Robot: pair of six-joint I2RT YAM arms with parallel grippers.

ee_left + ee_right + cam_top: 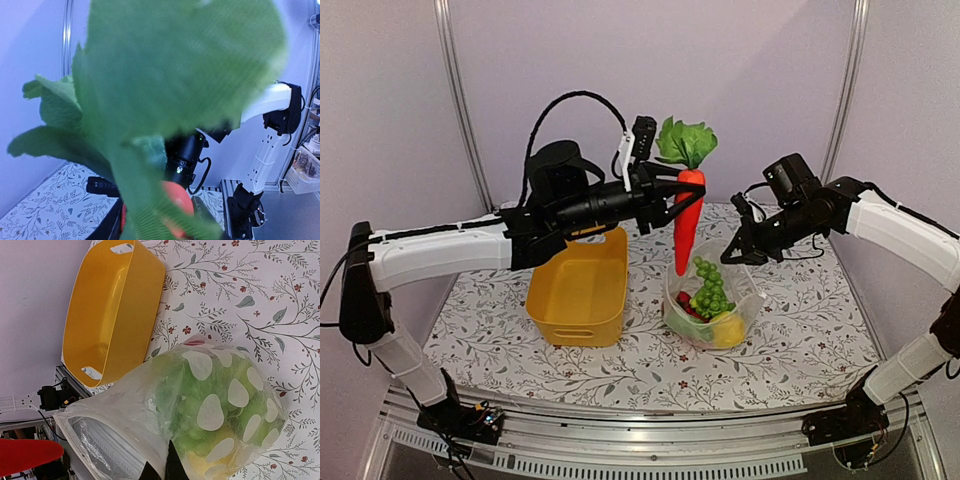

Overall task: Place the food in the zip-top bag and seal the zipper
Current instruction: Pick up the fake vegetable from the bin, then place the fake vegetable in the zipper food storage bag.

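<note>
top view high behind, left wrist against carrot leaves (175,90), right wrist close, sharing bag (165,385) and tub (107,315)

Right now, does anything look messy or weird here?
Nothing is spilled or broken. The only unusual sight is the carrot, hanging tip-down in the left gripper above the zip-top bag, whose rim the right gripper pinches.

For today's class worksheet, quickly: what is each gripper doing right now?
Left gripper: closed on the orange-red plastic toy carrot.
Right gripper: closed, pinching the rim of the clear white-dotted plastic bag.
</note>
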